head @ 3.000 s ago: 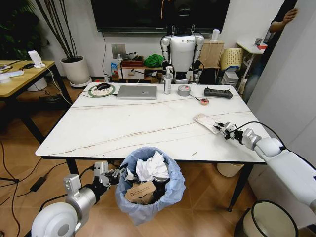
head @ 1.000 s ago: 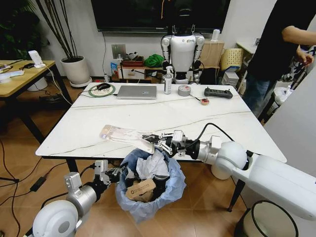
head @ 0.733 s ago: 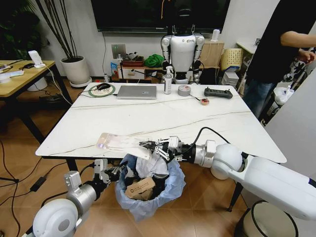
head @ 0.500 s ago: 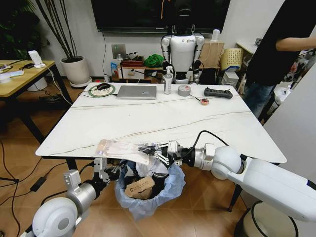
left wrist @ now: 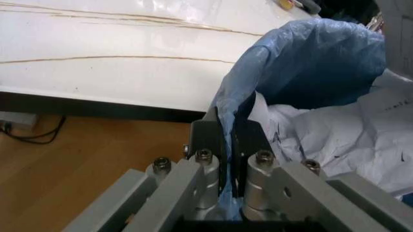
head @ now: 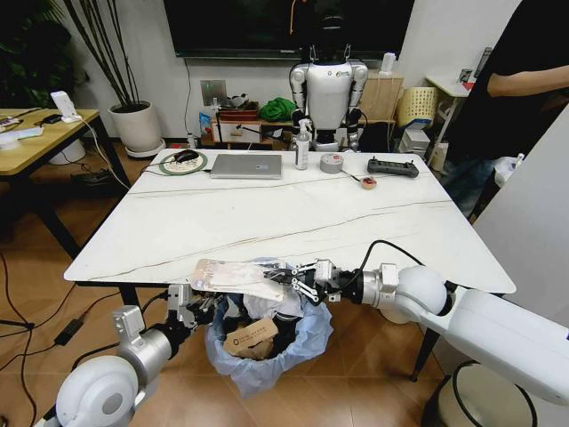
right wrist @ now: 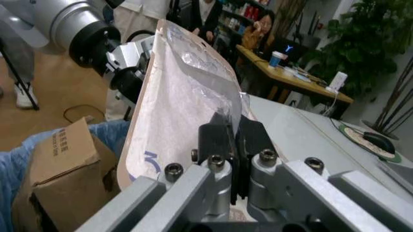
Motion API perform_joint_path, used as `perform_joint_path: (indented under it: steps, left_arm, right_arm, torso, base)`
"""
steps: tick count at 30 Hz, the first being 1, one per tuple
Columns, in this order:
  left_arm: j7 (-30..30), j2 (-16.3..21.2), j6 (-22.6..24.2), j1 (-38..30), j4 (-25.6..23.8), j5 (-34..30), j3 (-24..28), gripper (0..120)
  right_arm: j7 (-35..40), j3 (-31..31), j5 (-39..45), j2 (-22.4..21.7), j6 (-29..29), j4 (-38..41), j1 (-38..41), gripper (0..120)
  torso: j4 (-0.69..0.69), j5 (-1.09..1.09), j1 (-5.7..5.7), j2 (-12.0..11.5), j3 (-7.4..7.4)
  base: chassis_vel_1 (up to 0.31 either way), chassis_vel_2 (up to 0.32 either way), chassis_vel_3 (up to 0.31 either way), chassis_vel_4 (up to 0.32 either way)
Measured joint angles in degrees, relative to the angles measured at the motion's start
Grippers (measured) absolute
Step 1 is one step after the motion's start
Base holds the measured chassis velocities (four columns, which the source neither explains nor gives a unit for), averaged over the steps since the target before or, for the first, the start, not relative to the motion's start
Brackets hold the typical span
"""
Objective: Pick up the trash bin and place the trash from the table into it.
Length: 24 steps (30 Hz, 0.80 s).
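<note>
At the bottom of the head view, the left gripper (head: 189, 307) is pinched tight on the blue bag at the rim of the trash bin (head: 267, 342). It holds the bin up just under the near edge of the table (head: 267, 218). The bin is already quite full of white crumpled papers (head: 267, 304) and a brown cardboard box (head: 249, 336).

Just above the bin, near the bottom middle, the right gripper (head: 289, 283) is clamped on a flat clear wrapper (head: 233, 276). The wrapper hangs over the bin mouth but has not been dropped in yet.

Farther up, the table top looks almost free of trash. A laptop (head: 246, 165) and a tape roll (head: 332, 162) sit at its far side. So I think the job is nearly done.
</note>
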Motion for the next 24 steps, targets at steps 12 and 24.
perform_joint_path:
  steps: [12,24]
  left_arm:
    - [-0.25,-0.20,0.00,0.22,-0.83,-0.17,-0.47,0]
    - [-0.49,-0.08,0.06,0.42,-1.18,-0.47,-0.87,0]
  right_arm:
    - [-0.92,0.51,-0.88,-0.33,0.41,-0.09,-2.09,0]
    - [-1.33,-0.18,-1.49,0.63,0.78,-1.37,-2.02,0]
  torso:
    - [0.00,0.00,0.00,0.01,0.00]
    - [0.00,0.00,0.00,0.01,0.00]
  base:
    - [0.000,0.000,0.000,0.000]
    - [0.000,0.000,0.000,0.000]
